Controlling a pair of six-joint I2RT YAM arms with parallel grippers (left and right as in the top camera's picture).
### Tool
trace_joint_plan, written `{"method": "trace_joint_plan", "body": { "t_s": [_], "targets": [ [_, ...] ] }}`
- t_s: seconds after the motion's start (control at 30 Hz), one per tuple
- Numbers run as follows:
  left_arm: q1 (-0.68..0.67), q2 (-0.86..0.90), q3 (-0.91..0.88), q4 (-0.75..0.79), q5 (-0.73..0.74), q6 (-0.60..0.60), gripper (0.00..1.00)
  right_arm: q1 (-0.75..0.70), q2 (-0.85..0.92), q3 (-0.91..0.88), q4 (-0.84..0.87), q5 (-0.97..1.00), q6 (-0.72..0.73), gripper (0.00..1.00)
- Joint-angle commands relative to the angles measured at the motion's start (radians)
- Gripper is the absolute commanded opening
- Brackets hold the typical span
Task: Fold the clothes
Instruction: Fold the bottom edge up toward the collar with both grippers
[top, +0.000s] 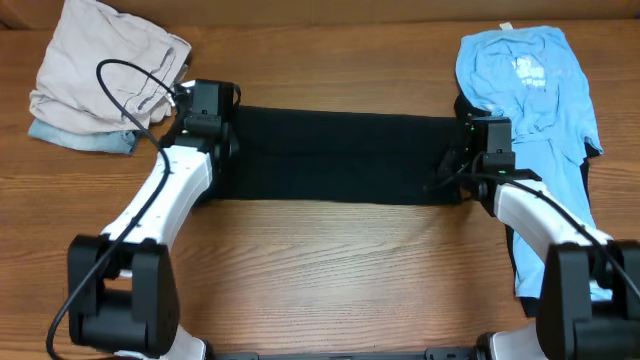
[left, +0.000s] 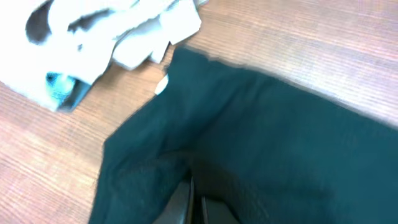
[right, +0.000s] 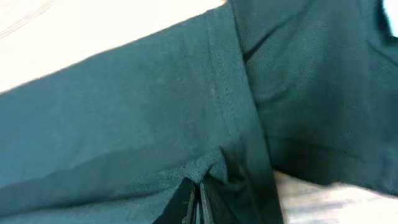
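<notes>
Overhead: a brown wooden table with lengthwise grain fills the frame. A thin tan strip runs along its 12 o'clock edge, and nothing more of the room shows. The black garment lies at the centre, folded into a long flat band running from 9 to 3 o'clock. The left gripper sits on its 9 o'clock end and the right gripper on its 3 o'clock end. A crumpled beige pile lies at 10 o'clock, with a grey-blue piece poking out beneath it. A light blue shirt lies spread from 2 o'clock down toward 4, partly under the right arm. A black cable loops above the left arm, over the beige pile.

Left wrist: the picture is blurred. The black cloth covers the area from the centre out to 3 and 6 o'clock, on bare wood. The pile appears washed-out white at 10 o'clock, with a teal scrap beside it. A small pale tag sits at the cloth's edge. At 6 o'clock the fingers are pressed together, with fabric bunched around them.

Right wrist: dark cloth fills nearly everything, and a stitched seam runs from 12 toward 6 o'clock. Overexposed wood shows at 11 o'clock and a pale strip at 4. At 6 o'clock the fingers are nearly closed, pinching a raised fold.
</notes>
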Motion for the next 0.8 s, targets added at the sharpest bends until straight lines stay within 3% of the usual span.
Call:
{"method": "trace_joint_plan", "body": {
  "t_s": [0.0,0.07,0.13,0.33,0.77],
  "targets": [
    [-0.005,0.033,0.017,0.086,-0.050,0.022,0.27,0.003,0.021,0.016,0.030,0.018,-0.019,0.15],
    [-0.005,0.036,0.017,0.108,-0.049,0.039,0.53,0.003,0.008,0.016,0.026,0.018,-0.022,0.33],
    [-0.005,0.031,0.019,0.106,-0.050,0.058,0.73,-0.001,-0.020,0.016,-0.002,0.017,-0.029,0.41],
    [0.000,-0.014,0.032,0.018,-0.050,0.076,1.00,-0.026,-0.068,0.016,-0.120,-0.058,-0.124,0.56],
    [0.001,-0.078,0.032,-0.140,-0.048,0.073,1.00,-0.026,0.102,0.002,-0.089,-0.035,-0.153,0.57]
  ]
}}
